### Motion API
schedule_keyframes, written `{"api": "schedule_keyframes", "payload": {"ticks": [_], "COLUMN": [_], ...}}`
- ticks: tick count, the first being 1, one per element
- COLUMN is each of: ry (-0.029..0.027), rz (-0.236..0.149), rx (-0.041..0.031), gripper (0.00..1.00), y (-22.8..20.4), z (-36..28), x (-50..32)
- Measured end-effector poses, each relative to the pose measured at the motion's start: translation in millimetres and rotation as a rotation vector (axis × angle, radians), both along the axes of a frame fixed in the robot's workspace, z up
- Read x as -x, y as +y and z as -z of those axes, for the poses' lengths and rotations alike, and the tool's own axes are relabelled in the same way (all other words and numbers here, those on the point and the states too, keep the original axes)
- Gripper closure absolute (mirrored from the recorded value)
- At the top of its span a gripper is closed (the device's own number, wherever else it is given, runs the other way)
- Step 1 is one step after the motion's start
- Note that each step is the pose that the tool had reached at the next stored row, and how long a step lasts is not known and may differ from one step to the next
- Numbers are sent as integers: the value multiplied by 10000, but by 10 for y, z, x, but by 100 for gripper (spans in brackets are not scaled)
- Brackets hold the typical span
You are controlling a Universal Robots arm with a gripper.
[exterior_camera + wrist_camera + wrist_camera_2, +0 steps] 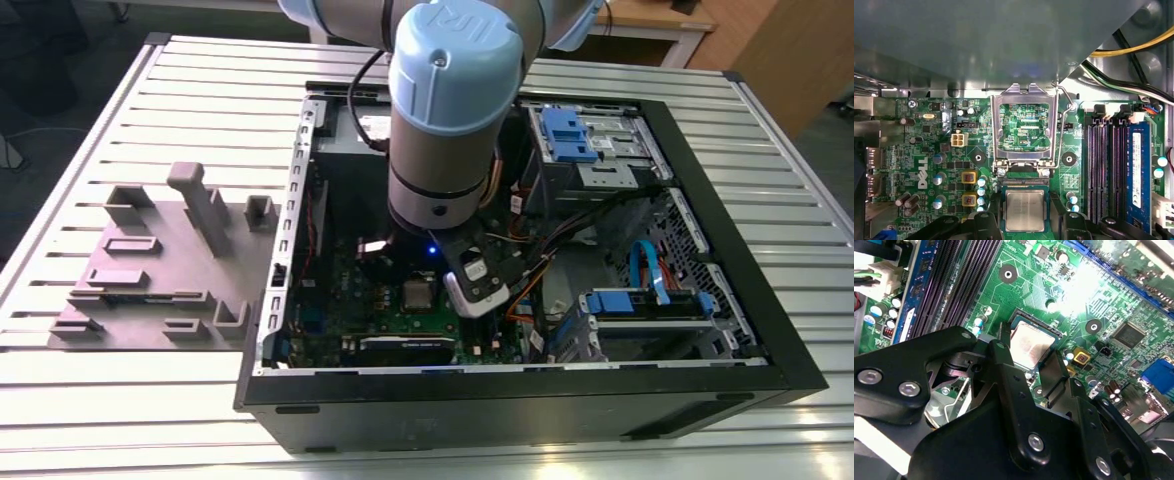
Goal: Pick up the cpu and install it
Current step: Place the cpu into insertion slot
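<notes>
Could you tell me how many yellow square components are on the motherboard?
2. Across a row of capacitors from the cpu: one yellow square component nearer the open load plate, the other nearer the gripper. More may hide under it.

Parts hiding behind the arm and tool
In the exterior view the arm (447,110) is covering much of the green board (350,292); in the second wrist view the tool (1026,357) is hiding one corner of the cpu (1034,340).
</notes>
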State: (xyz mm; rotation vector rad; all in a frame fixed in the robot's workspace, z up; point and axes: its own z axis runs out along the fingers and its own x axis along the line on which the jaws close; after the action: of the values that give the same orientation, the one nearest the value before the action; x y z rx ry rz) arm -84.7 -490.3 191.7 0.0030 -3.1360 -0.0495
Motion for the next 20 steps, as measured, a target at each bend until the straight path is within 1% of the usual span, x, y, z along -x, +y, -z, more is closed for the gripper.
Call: {"api": "schedule_keyframes", "payload": {"ticks": [7, 10, 20], "ry": [-4, -4, -3], "rz": [0, 0, 0], "rx": [-2, -1, 1], "gripper": [53, 53, 53], "y": [0, 0, 0], "z": [4, 18, 31], "x": [10, 11, 11]}}
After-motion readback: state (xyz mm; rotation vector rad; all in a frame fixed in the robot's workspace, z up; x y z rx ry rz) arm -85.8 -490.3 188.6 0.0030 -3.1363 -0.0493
